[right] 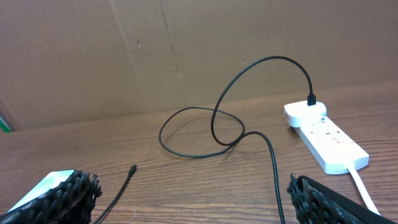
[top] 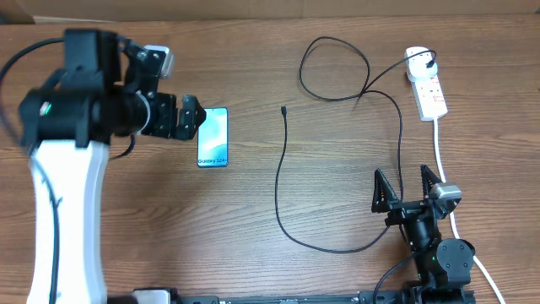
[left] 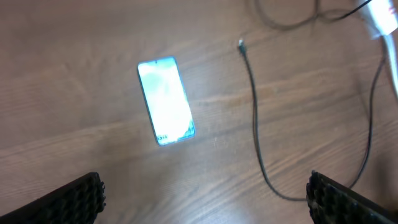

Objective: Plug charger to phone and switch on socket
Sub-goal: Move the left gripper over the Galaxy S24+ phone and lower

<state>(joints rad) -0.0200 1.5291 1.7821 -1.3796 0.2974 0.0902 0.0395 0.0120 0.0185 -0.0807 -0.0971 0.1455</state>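
Overhead: the phone [top: 213, 137] lies screen-up on the counter [top: 194, 228], just beside the open, empty left tool [top: 192, 118], likely poised to steady it. The charger [top: 284, 111] tip lies loose nearby, its far end in the socket [top: 426, 84]. The right tool [top: 402, 176] gapes empty beside the cable's slack.

Phone [top: 213, 137] light blue-teal screen, dark bezel, dark lettering. Charger [top: 279, 181] black all along. Socket [top: 428, 91] white, red switch markings; cord [top: 438, 145] white. Counter [top: 211, 236] brown streaky woodgrain. Cardboard [right: 186, 50] plain tan.
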